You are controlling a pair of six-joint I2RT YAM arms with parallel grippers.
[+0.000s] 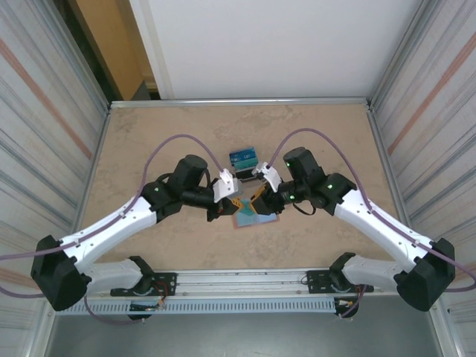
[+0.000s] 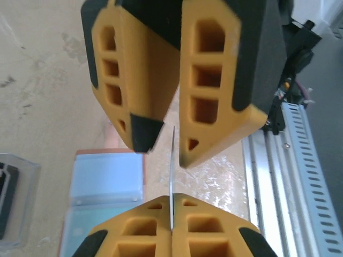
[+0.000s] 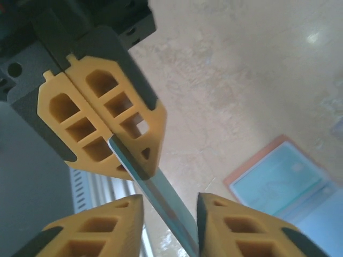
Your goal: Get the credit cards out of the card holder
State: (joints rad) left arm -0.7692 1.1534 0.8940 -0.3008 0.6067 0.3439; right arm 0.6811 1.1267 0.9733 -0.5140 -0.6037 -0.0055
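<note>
With left fingers (image 2: 144,230) at frame bottom, pinched credit card (image 2: 172,176) edge-on, long axis straight up between right fingers (image 2: 209,96), parted around it. Saw card holder (image 2: 110,176) open flat on desk (image 2: 43,80), lower left. Judged left arm (image 1: 111,223) in charge, pull-away along card's length.

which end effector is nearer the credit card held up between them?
Left. The left end effector is shut on the credit card edge. The right end effector straddles it, jaws open.
</note>
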